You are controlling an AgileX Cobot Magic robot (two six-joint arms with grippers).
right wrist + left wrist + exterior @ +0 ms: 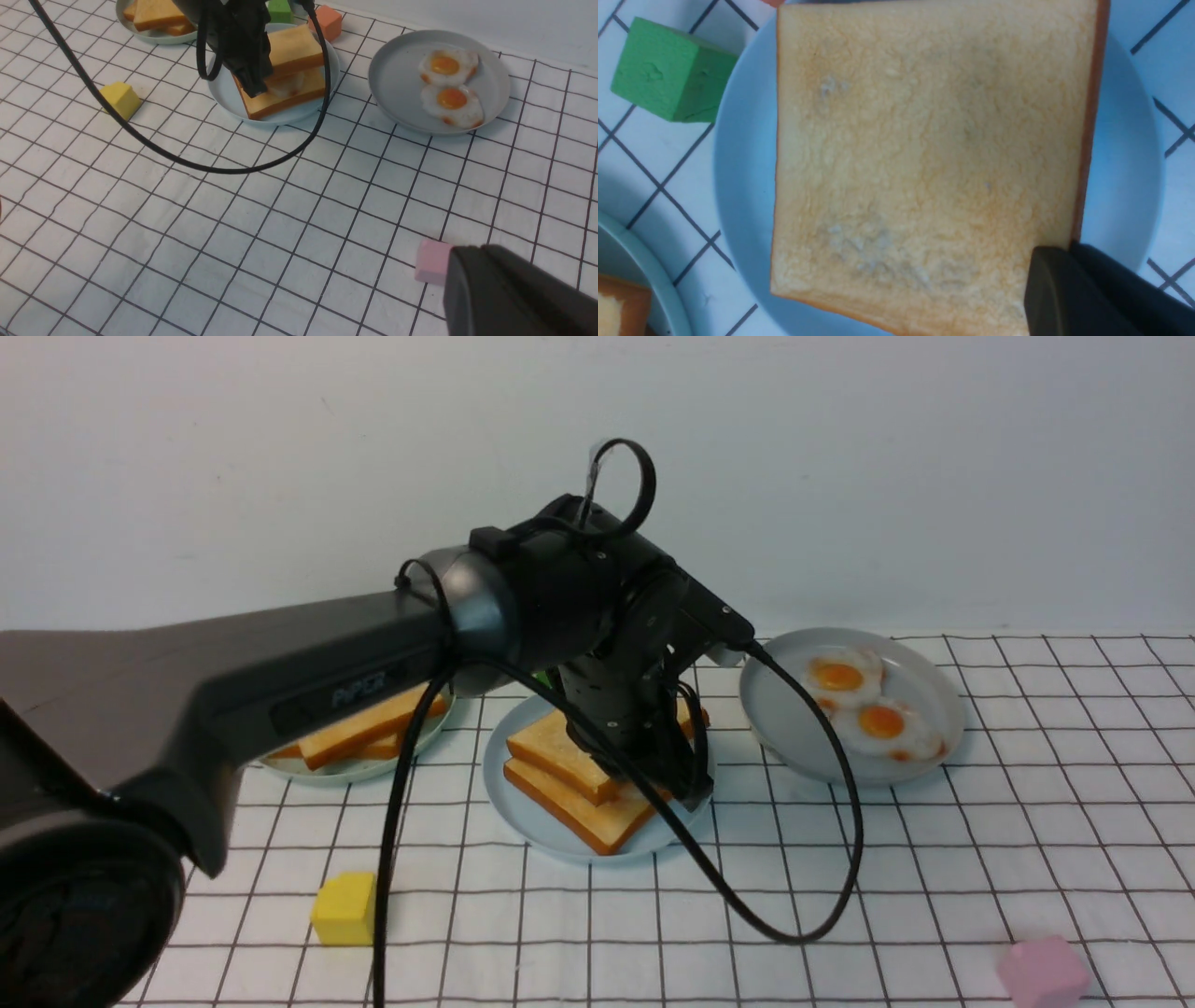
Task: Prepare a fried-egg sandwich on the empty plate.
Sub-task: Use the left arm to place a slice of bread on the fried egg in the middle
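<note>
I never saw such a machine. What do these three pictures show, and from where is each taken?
It is a two-armed robot. The front picture looks from between the arms; the other two come from cameras on each wrist. On the checked cloth lie a light blue plate bearing a fried-egg sandwich, a grey plate with two fried eggs, a greenish plate with plain toast, and coloured cubes. The left hand, shut, is at the top slice; the right hand seems empty.
</note>
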